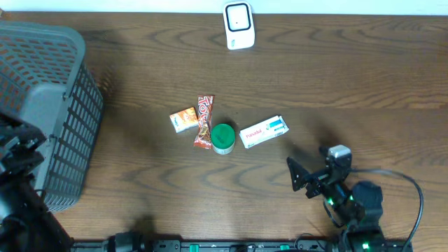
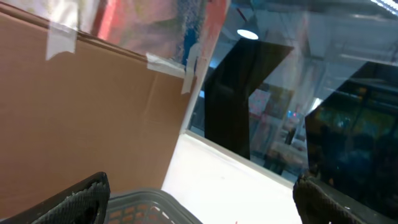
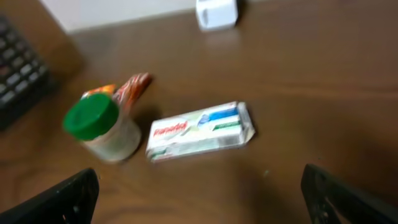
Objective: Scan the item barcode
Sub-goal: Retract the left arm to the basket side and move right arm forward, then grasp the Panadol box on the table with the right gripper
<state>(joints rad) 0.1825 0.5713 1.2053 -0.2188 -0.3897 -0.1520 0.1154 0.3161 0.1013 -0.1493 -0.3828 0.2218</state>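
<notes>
1. Brown wooden bench [image 1: 364,70] holds four small things bunched in the middle: a white box [image 3: 200,130], a green-lid jar [image 3: 102,127], a red snack stick [image 1: 204,121] and an orange packet [image 1: 183,119]. The white scanner [image 1: 239,26] stands at the far edge, well apart from them.
2. The right claw [image 3: 199,208] is spread wide and holds nothing. It hangs near the white box, which I think is the item to scan. The box lies flat, so the claw could slip off it or just push it along.
3. The jar is just beside the box. A clumsy reach could knock the jar over, and then it may roll away.
4. I cannot see the barcode. If it faces the wrong way at the scanner, nothing gets read.
5. The left claw [image 2: 199,208] is spread wide and empty too, up by the grey basket [image 1: 42,105]. It could bump the basket if it swings in.
</notes>
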